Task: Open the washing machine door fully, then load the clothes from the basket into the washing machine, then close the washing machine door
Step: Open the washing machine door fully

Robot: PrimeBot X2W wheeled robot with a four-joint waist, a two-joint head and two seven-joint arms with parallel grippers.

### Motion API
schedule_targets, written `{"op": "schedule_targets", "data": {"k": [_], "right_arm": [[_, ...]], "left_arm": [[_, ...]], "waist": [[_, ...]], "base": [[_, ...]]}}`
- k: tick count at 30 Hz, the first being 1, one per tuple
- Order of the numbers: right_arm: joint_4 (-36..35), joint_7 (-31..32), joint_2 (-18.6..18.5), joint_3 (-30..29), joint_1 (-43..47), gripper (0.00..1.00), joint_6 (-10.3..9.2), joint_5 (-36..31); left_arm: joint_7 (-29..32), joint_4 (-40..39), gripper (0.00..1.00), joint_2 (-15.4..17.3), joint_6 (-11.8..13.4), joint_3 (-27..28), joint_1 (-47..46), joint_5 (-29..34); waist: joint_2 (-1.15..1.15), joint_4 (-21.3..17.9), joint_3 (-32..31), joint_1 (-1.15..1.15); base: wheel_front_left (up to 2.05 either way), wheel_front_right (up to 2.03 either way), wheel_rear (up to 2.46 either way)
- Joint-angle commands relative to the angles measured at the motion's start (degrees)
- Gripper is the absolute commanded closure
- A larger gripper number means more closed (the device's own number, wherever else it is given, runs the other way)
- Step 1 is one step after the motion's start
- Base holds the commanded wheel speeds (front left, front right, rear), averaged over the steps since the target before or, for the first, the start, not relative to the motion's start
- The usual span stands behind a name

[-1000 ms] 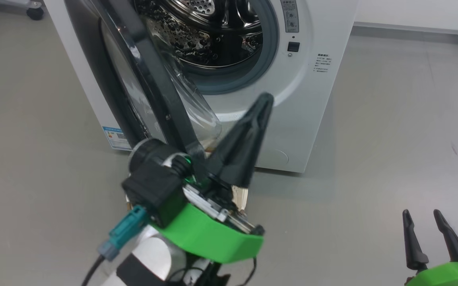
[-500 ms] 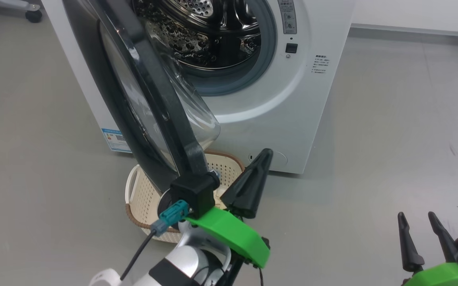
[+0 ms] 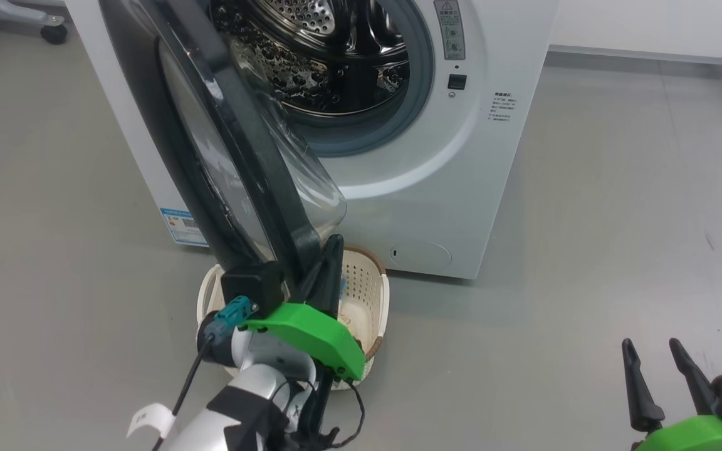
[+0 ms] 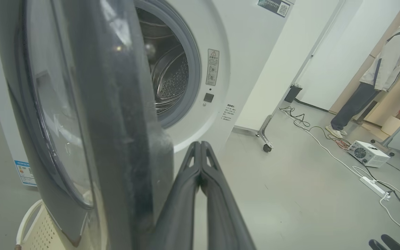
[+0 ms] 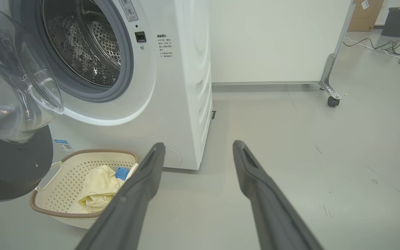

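One door [image 4: 116,104] just beside left pincer [image 4: 199,146]

so the washing machine [image 3: 436,207] is at the back, with its door [image 3: 248,156] sticking out toward the robot on the left of the drum opening [image 3: 336,56]. the basket [image 3: 373,294] sits on the floor [image 3: 586,250] right in front of the machine, partly under the door's bottom edge, clothes [image 5: 97,189] inside it. left gripper [image 3: 334,245] is above the basket, just beside that bottom edge; right gripper [image 3: 650,344] is well off to the right over the floor
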Motion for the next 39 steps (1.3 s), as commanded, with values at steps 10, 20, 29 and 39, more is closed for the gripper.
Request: {"op": "schedule_targets", "data": {"k": [10, 20, 29, 39], "right_arm": [[-1.5, 0.7, -1.0, 1.1, -1.4, 0.00, 0.00, 0.7], [-1.2, 0.8, -1.0, 0.2, -1.2, 0.00, 0.00, 0.9], [-0.5, 0.8, -1.0, 1.0, -1.3, 0.00, 0.00, 1.7], [0.2, 0.6, -1.0, 0.9, -1.8, 0.00, 0.00, 2.1]], "left_arm": [[-2.2, 2.7, 1.00, 0.4, 0.0, 3.1, -4.2, -1.1], [-2.6, 5.8, 1.00, 0.4, -0.3, 2.3, -3.8, -1.7], [-3.2, 6.3, 1.00, 0.4, -0.5, 1.2, -4.1, -1.5], [-3.0, 4.4, 1.00, 1.7, 0.3, 0.5, -3.4, -0.8]], "waist": [[0.00, 0.5, -0.3, 0.00], [0.00, 3.4, -0.3, 0.00], [0.00, 7.1, -0.4, 0.00], [0.00, 10.6, 0.0, 0.00]], "base": [[0.00, 0.00, 0.00], [0.00, 0.00, 0.00], [0.00, 0.00, 0.00], [0.00, 0.00, 0.00]]}}
